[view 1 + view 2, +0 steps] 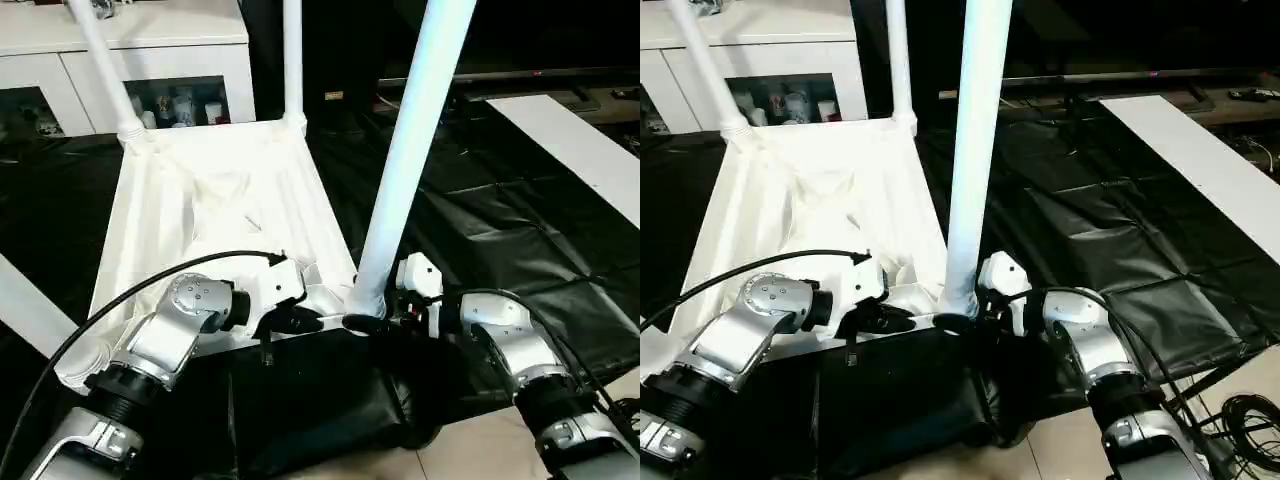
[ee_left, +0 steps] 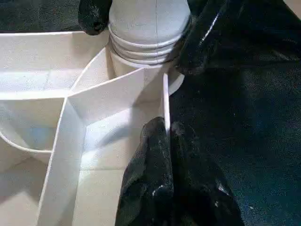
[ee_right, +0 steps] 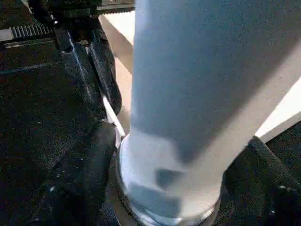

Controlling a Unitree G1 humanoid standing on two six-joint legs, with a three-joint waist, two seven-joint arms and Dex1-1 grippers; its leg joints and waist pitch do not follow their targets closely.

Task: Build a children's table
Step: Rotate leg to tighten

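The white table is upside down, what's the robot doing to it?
The robot is building a children's table. The tabletop lies upside down on black sheeting, with four legs standing up in its corners. The left gripper pinches the top's rim, jaws shut on it, beside the nearest leg. The right gripper has its jaws around that leg's ribbed base, right at the corner socket.

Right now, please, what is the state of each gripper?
Left gripper: closed, pinching the rim of the tabletop.
Right gripper: fingers on both sides of the near leg at its ribbed base; whether it grips cannot be told.
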